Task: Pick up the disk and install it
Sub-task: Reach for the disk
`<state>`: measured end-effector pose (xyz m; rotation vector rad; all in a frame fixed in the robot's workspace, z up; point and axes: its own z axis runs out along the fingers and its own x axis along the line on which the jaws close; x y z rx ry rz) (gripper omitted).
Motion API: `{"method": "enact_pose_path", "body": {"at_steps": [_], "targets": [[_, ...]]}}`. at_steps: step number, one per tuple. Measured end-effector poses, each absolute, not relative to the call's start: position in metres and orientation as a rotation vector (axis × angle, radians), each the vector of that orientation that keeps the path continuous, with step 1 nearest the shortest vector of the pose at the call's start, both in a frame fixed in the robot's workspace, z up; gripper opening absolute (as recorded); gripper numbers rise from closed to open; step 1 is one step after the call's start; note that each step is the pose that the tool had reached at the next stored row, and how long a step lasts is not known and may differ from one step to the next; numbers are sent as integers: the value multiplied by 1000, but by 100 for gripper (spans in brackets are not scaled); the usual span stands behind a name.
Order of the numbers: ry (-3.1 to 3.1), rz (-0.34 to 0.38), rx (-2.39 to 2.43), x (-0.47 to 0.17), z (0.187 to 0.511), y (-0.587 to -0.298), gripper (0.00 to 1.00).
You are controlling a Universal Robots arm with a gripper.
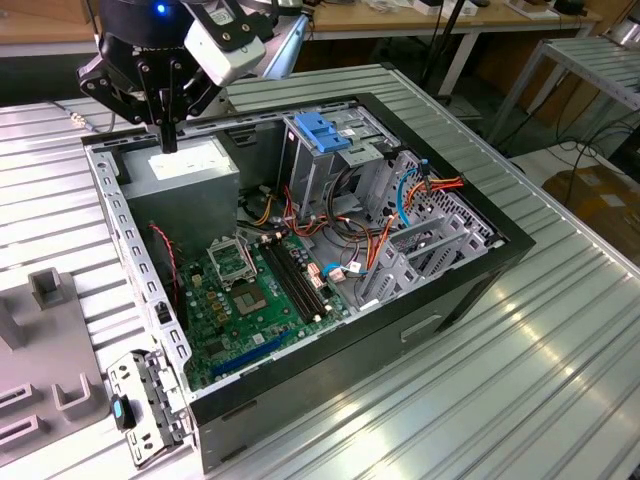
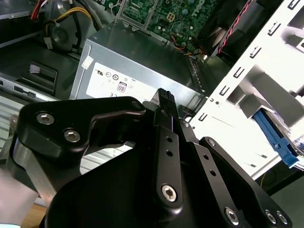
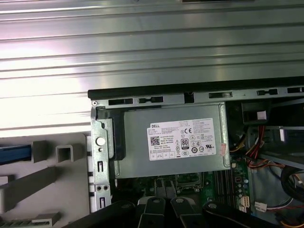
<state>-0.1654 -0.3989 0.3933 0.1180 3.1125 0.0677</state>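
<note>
Ribbed metal bench (image 1: 560, 380) carries open PC case (image 1: 440, 322). Gripper (image 1: 168, 137) clenched, empty, above PSU (image 1: 185, 188) w/ white sticker (image 3: 180, 138).

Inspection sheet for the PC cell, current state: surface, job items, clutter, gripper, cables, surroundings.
Surface: ribbed metal table, open computer case on it.
Job's things: disk cannot be told for sure; a blue strip at the grey fixture may be its rail.
Clutter: perforated metal bracket at the case's near corner.
Grippers: gripper above the power supply, jaws together, holding nothing.
Cables: orange, red and blue leads inside the case.
Surroundings: wooden benches, cardboard box, floor cables behind the table.
</note>
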Motion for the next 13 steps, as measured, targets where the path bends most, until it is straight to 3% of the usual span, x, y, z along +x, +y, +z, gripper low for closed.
{"method": "enact_pose_path", "body": {"at_steps": [13], "targets": [[3113, 68, 118, -170, 393, -399, 11]]}}
